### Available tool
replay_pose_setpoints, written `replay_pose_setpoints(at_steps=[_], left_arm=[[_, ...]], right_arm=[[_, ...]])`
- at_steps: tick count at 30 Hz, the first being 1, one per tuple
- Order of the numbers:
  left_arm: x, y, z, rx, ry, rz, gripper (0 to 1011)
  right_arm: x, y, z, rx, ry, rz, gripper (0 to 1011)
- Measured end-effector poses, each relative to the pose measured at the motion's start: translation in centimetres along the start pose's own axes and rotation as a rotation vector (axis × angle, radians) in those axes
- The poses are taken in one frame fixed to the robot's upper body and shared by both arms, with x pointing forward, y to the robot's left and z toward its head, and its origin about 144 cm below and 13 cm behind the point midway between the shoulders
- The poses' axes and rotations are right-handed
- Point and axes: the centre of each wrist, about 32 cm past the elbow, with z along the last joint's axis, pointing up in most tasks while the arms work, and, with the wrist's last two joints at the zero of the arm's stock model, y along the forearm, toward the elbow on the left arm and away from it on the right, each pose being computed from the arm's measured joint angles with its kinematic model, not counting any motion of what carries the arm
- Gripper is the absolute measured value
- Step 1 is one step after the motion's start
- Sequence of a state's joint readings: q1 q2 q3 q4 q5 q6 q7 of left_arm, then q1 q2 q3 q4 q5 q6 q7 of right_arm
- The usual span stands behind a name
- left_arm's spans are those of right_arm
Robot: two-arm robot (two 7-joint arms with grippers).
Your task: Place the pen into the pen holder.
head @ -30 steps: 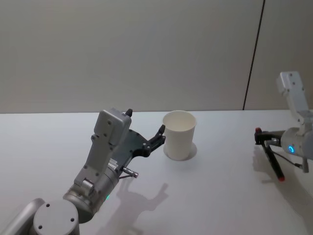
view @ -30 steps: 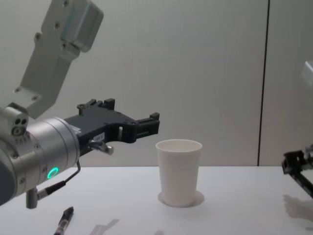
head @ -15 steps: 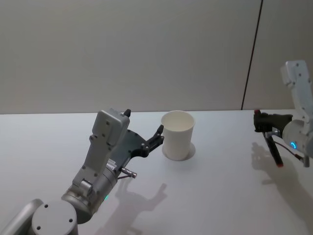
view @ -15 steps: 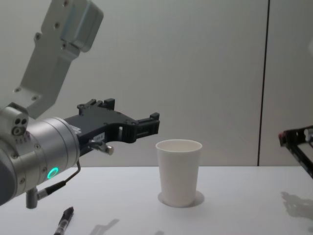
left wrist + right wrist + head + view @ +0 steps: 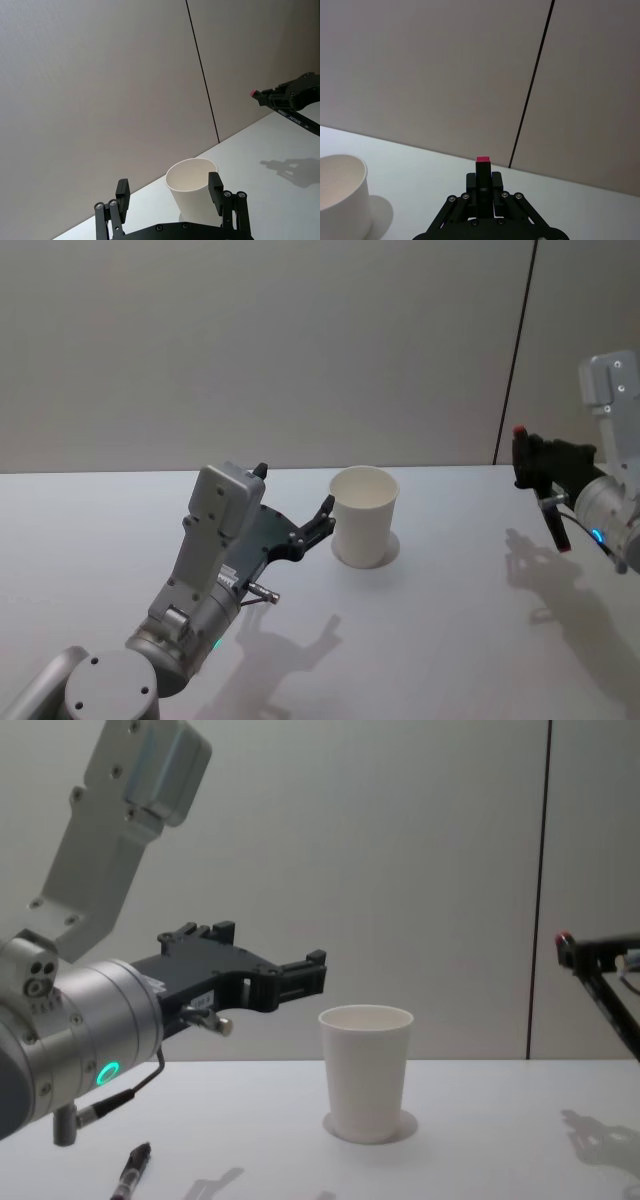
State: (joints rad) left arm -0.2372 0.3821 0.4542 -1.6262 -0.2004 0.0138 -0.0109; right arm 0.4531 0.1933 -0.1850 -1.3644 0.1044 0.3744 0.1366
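Hovering at the right edge of the tabletop, the right gripper clamps a red-ended pen; the left gripper, fingers spread, hangs beside the pen holder.

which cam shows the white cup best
The chest view: the white cup stands whole and side on, rim to base, with nothing in front. The head view shows it from above. The left wrist view hides its base behind the left gripper. The right wrist view cuts it off at the edge.
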Motion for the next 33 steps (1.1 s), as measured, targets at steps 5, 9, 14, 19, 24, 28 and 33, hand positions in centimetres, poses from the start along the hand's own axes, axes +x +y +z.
replay_pose_setpoints(at_steps=[5, 9, 14, 19, 24, 28, 33], left_arm=[[0.0, 0.0, 0.0, 0.000, 0.000, 0.000, 1000], [0.0, 0.0, 0.0, 0.000, 0.000, 0.000, 1000], [0.0, 0.0, 0.0, 0.000, 0.000, 0.000, 1000], [0.0, 0.0, 0.0, 0.000, 0.000, 0.000, 1000], [0.0, 0.0, 0.0, 0.000, 0.000, 0.000, 1000], [0.0, 0.0, 0.0, 0.000, 0.000, 0.000, 1000], [0.0, 0.0, 0.0, 0.000, 0.000, 0.000, 1000]], right_arm=[[-0.5, -0.3, -0.3, 0.082, -0.028, 0.002, 165], [-0.9, -0.5, -0.6, 0.158, -0.053, -0.001, 165], [-1.4, -0.6, -1.0, 0.231, -0.075, -0.003, 165], [-1.9, -0.5, -1.3, 0.306, -0.096, -0.004, 165], [-2.7, -0.3, -1.8, 0.393, -0.114, -0.005, 165], [-3.4, 0.1, -2.4, 0.465, -0.126, -0.004, 165], [-4.1, 0.7, -2.9, 0.547, -0.133, -0.001, 165]])
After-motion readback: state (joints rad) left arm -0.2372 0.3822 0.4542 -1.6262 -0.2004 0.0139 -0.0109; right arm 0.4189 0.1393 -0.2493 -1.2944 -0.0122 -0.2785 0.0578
